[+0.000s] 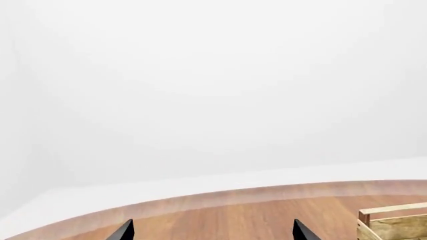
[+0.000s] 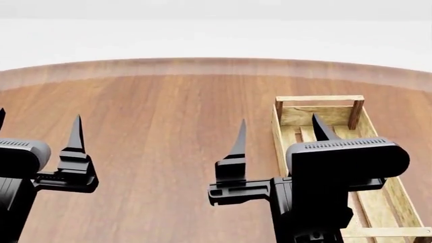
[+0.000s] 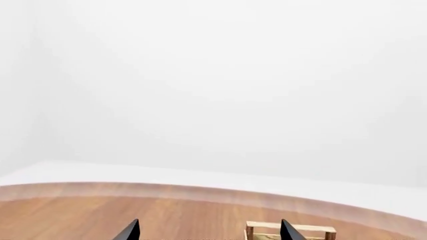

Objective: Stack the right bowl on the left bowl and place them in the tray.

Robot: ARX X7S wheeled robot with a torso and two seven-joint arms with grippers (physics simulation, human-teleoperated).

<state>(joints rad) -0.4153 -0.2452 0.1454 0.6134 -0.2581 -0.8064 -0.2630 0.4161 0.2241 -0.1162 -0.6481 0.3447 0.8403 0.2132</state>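
The tray (image 2: 316,98), a pale wooden crate with low plank sides, lies on the wooden table (image 2: 162,111) at the right in the head view. Its corner also shows in the left wrist view (image 1: 393,222) and its far end in the right wrist view (image 3: 290,230). No bowl shows in any view. My right gripper (image 2: 280,134) is open and empty, raised over the table beside and partly above the tray's left side. My left gripper (image 2: 37,129) is open and empty at the left, held above bare table. In the wrist views each pair of black fingertips (image 1: 123,231) (image 3: 130,231) stands wide apart.
The round table's far edge (image 2: 216,63) curves across the head view, with white floor and wall beyond. The tray's inside shows slats with nothing on them where visible; my right arm hides part of it.
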